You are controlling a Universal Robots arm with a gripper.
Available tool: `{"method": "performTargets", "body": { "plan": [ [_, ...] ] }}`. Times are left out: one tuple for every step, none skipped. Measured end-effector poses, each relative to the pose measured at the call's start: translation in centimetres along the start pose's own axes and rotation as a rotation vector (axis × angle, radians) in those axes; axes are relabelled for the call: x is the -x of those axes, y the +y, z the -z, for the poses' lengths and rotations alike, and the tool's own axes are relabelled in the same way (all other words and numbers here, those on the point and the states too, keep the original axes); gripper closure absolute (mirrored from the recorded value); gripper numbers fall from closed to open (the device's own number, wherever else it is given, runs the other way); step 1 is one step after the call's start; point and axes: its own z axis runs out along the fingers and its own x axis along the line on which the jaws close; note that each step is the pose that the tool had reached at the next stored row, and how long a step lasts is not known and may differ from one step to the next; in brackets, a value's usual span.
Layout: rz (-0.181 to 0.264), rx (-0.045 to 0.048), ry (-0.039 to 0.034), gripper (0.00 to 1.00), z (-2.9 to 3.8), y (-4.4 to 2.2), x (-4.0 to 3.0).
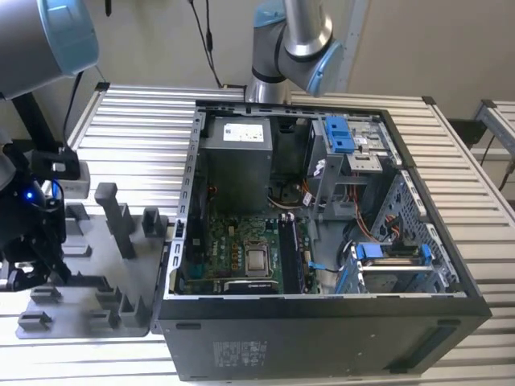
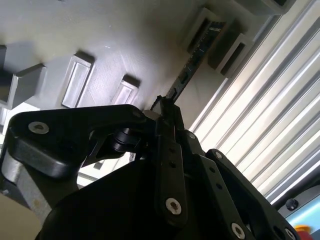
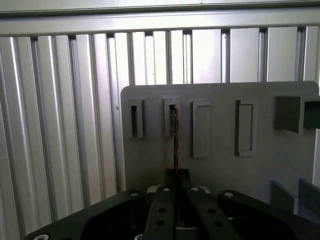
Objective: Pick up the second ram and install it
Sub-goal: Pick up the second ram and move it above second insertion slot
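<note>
Gripping second ram (image 3: 175, 140) edge-on w/ fingers (image 3: 170, 180) closed on its near end; far end sits in slot of grey fixture (image 3: 220, 170) on tabletop (image 3: 60, 125).

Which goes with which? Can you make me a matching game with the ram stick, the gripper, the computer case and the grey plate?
Things:
1. second ram
2. gripper
3. computer case
4. grey fixture plate

States:
A. side off, insides showing
B. shut on the stick
C. flat, lying on the slatted table
D. thin, dark, standing on edge in the plate

Pairs: 1-D, 2-B, 3-A, 4-C
</note>
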Motion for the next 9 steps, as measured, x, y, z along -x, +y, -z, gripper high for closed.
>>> {"method": "performTargets", "body": {
  "plan": [
    [0.000, 0.0001, -0.0006, 0.86, 0.12, 0.00, 0.00],
    [0.000, 0.0000, -0.0016, 0.86, 0.23, 0.00, 0.01],
    [0.000, 0.0000, -0.0029, 0.86, 0.34, -0.01, 0.00],
    [0.000, -0.0002, -0.0054, 0.86, 0.42, -0.01, 0.00],
    [0.000, -0.0007, -0.0088, 0.86, 0.48, -0.01, 0.00],
    [0.000, -0.0009, -0.0125, 0.86, 0.54, -0.02, 0.00],
    [-0.001, -0.0013, -0.0170, 0.86, 0.61, -0.02, 0.00],
    [-0.001, -0.0016, -0.0215, 0.86, 0.67, -0.02, 0.00],
    [-0.001, -0.0017, -0.0266, 0.86, 0.73, -0.02, 0.00]
  ]
}}
